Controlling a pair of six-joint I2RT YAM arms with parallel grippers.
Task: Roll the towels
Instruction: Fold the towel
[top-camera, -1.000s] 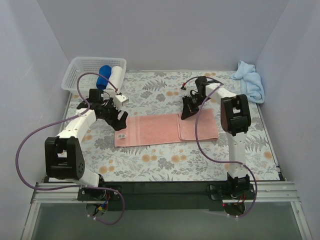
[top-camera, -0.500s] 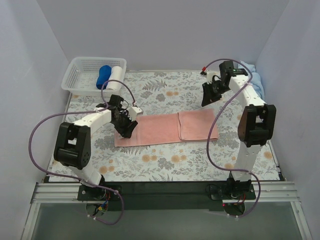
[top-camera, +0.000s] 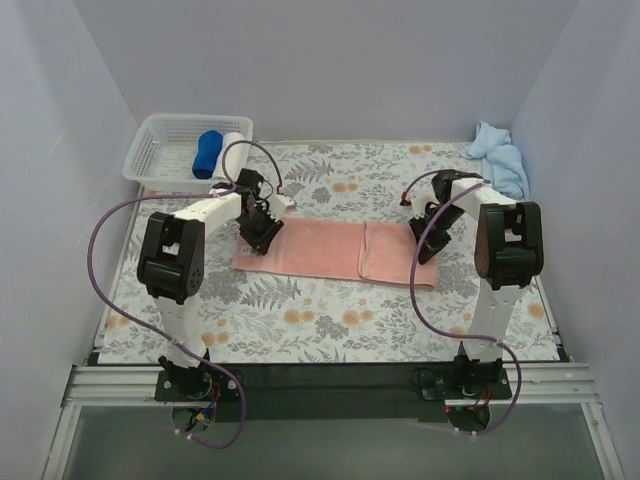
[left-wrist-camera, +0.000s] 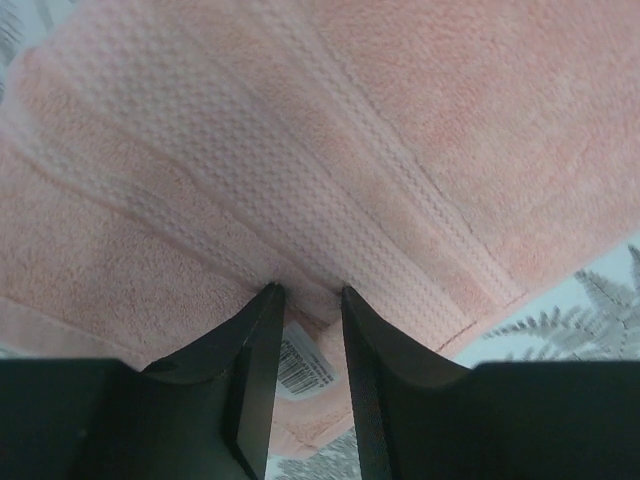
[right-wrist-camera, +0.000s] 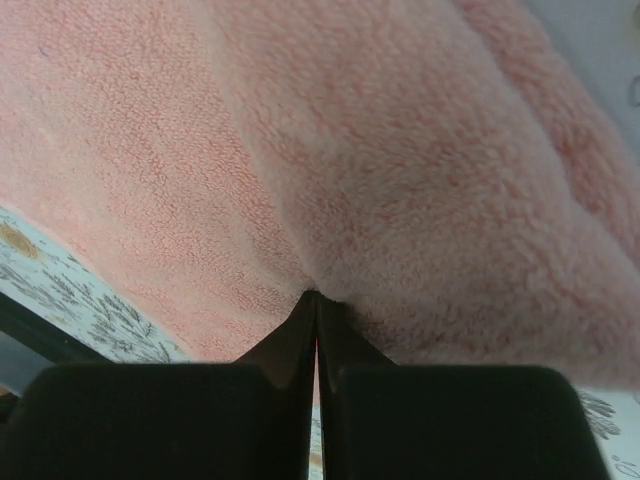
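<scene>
You see both grippers, left (top-camera: 262, 236) and right (top-camera: 425, 247), pinching the salmon-pink towel (top-camera: 330, 250); basket (top-camera: 150, 160) and sky-blue towel (top-camera: 500, 160) sit well apart.

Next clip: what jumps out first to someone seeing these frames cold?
The pink towel lies flat mid-table, with an end effector at each short end: the left end effector and the right end effector, which is pinching terry. A blue towel sits crumpled in the far right corner.

Basket (top-camera: 160, 150) far-left corner, sky-blue towel (top-camera: 503, 162) far-right — near mat (top-camera: 330, 325) strip open.
</scene>
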